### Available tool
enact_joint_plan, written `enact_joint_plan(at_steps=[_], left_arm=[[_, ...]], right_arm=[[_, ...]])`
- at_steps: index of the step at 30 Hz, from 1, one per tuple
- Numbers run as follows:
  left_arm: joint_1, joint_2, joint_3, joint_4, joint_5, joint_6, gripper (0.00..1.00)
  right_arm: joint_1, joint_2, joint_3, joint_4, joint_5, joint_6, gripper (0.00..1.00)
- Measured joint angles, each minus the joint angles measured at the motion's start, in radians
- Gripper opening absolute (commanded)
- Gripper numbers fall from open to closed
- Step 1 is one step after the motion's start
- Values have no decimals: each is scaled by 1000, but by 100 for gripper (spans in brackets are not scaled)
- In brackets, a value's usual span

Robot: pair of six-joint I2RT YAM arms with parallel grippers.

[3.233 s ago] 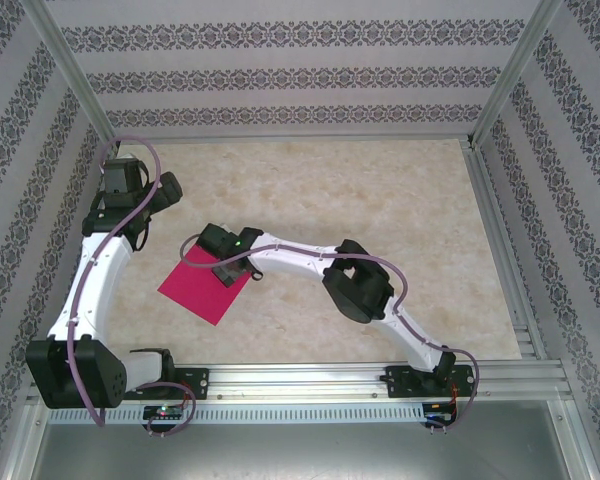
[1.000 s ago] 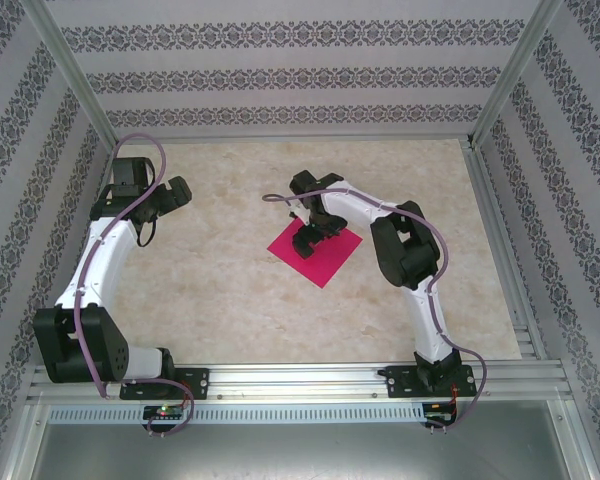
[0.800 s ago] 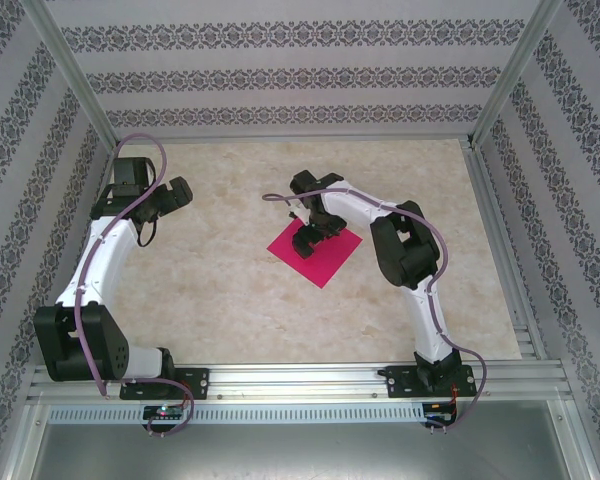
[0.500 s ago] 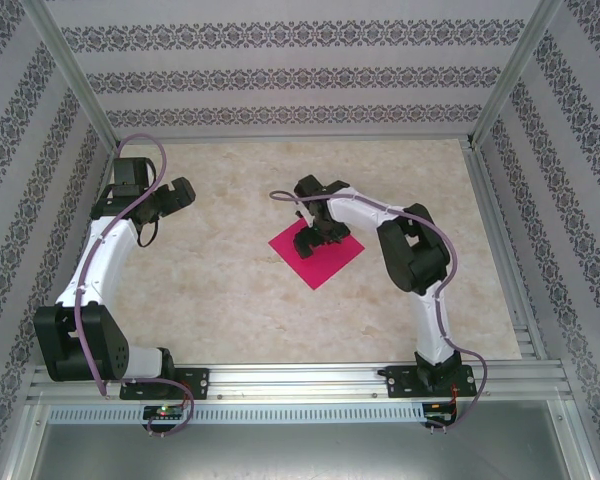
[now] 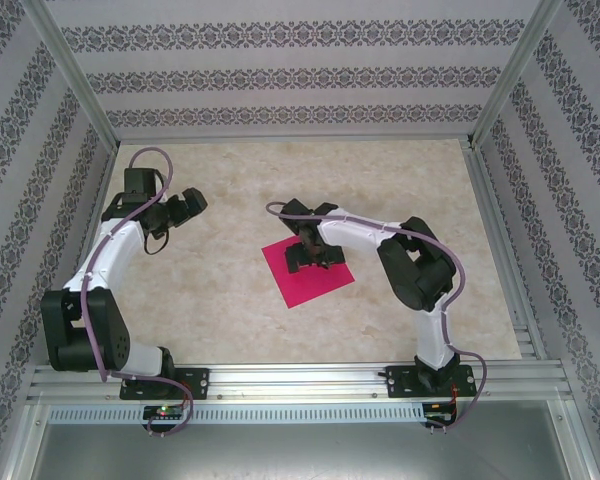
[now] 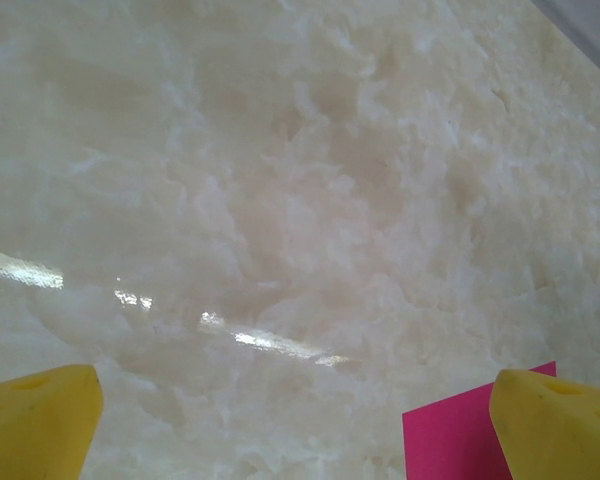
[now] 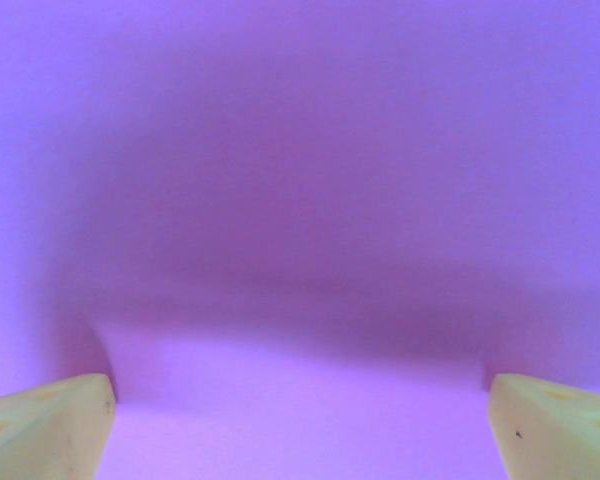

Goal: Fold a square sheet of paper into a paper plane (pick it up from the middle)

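Pink paper sheet (image 5: 312,286) lies beneath spread right fingers (image 7: 46,421).

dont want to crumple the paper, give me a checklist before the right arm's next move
1. Right tool open: ok, fingers wide apart over the square sheet of paper.
2. Right tool on the sheet's middle: cannot tell, it hides the sheet's far part in the top view.
3. Sheet unfolded, lying on the table: ok.
4. Left tool open and off the sheet: ok, over bare table, a sheet corner beside one finger.
5. Paper bunched between the right fingers for a pinch: no, it lies flat.
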Motion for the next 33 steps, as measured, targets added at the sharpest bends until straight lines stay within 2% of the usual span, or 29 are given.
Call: enact_joint_plan(at_steps=[5,12,21,28,33], left_arm=[[0,7,-6,3,13,-7,100],[-1,29,-6,19,25,-7,100],[-2,41,-6,19,28,-7,100],[-2,43,-6,21,28,-8,100],[-12,45,-13,30,40,-21,100]], right_arm=[[-21,1,50,-35,-2,-13,96],[29,46,98,-44,-29,-50,96],[27,87,109,-43,-46,-54,91],[19,83,100,-36,-46,-50,78],[13,54,60,8,-54,-25,53]])
